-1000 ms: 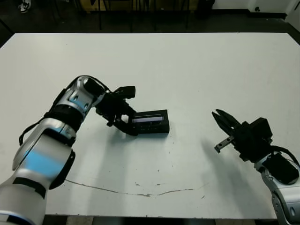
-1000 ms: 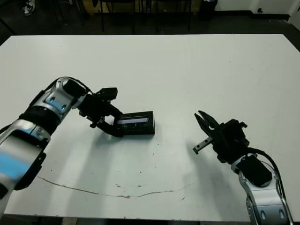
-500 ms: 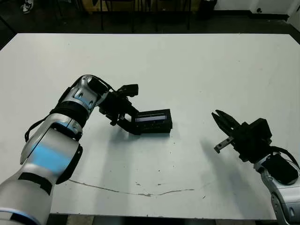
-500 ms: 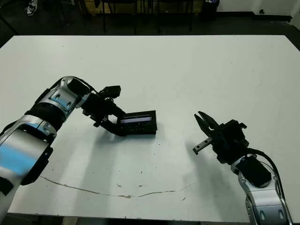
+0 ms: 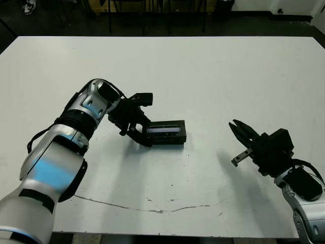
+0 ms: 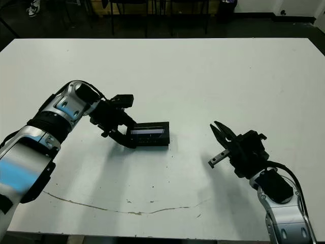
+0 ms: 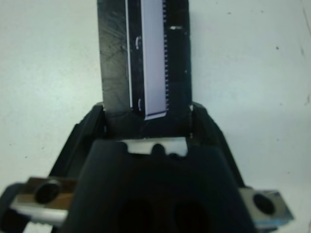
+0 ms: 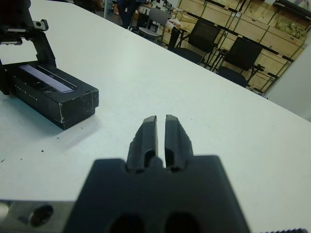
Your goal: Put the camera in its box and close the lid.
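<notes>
Gripping the box [image 5: 165,133] at its left end with my left hand [image 5: 138,133]; box sits on the white bench [image 5: 203,76], left of centre.

Left wrist view: my two fingers [image 7: 85,127] straddle the box's short end, one on each long side, clenched against its black walls; the lid [image 7: 153,53] lies flat on top, its pale shiny strip running the box's length; box looks closed; camera not visible from any view. My right hand [image 5: 239,133] hovers over the bench well to the right of the box, holding nothing; right wrist view shows its fingers [image 8: 147,136] nearly together, a thin slit between them; chairs and shelving beyond the bench's far edge.
</notes>
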Tool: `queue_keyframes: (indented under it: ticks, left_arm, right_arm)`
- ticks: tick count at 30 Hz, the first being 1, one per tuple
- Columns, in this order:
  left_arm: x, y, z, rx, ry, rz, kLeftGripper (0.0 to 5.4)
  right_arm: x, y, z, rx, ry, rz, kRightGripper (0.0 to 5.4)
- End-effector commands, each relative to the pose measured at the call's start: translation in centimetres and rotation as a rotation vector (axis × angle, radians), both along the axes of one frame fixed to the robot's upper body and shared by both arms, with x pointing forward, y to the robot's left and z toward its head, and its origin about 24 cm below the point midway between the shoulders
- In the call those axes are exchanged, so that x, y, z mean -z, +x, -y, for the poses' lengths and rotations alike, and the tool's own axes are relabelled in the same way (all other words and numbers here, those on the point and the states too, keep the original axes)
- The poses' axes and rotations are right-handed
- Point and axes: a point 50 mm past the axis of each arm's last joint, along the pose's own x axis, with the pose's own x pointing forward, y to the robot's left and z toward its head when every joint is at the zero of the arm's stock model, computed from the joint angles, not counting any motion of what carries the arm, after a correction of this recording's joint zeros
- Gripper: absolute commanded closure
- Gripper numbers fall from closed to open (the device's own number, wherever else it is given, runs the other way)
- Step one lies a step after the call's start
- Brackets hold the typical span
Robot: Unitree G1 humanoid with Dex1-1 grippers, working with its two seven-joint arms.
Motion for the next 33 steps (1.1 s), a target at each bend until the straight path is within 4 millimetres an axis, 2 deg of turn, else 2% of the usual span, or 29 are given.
queue_keyframes:
  ticks: [1,7,11,18,26,33]
  left_arm:
    - [3.0,-1.6,0.8,0.073,0.08,-0.099,2.71]
    - [2.9,-1.7,1.4,0.113,0.089,-0.087,2.71]
    - [3.4,-1.7,0.9,0.083,0.105,-0.076,2.71]
    - [3.7,-1.7,0.3,0.162,0.104,0.06,1.44]
    - [3.5,-1.8,0.1,0.175,0.106,0.078,0.12]
    - [3.8,-1.9,-0.3,0.147,0.095,0.068,0.01]
  right_arm:
    - [0.3,-0.1,0.1,0.006,-0.018,-0.019,5.4]
    - [0.4,0.0,0.0,0.002,-0.014,-0.02,5.4]
    - [0.4,-0.1,0.0,0.0,-0.007,-0.026,5.4]
    - [0.5,-0.1,0.0,-0.001,-0.003,-0.027,5.4]
    - [0.6,-0.2,-0.1,-0.002,-0.004,-0.023,5.4]
    - [0.7,-0.2,-0.1,0.001,0.001,-0.03,5.4]
